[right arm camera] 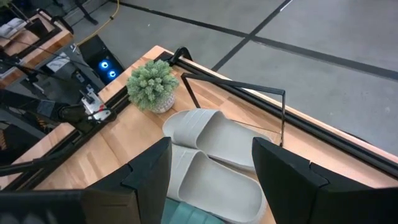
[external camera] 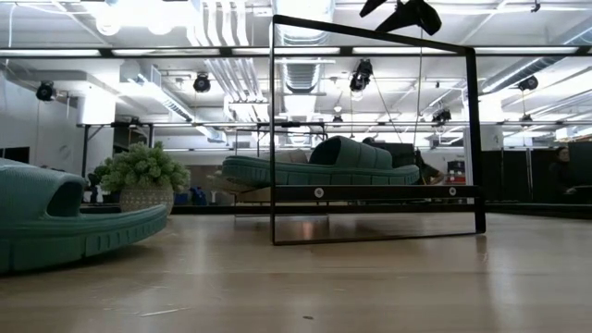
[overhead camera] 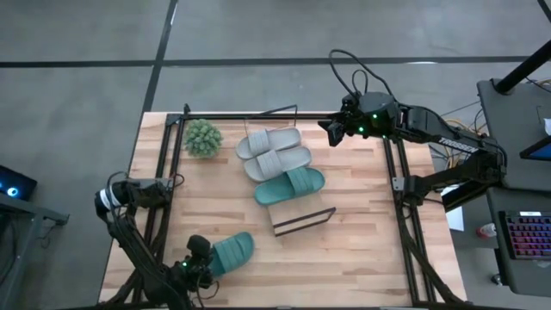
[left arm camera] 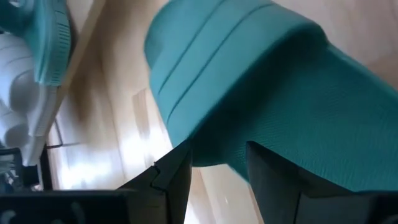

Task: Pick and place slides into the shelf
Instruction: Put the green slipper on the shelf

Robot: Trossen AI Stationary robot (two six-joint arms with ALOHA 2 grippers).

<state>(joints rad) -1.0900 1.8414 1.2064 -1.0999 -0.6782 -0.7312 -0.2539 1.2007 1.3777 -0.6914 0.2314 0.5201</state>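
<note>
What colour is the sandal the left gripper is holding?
Teal green sandal in the left gripper; the high view shows it best.

Teal slide (left arm camera: 261, 81) blurred, cut off

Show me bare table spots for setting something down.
Free: the board right of the teal slide, up to the frame rail, and the strip between the plant and the near teal slide. Crowded: middle, where the grey slides lie.

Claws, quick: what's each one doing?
Left claw: closed on a teal slide.
Right claw: open, holding nothing, above the table's far edge.
</note>
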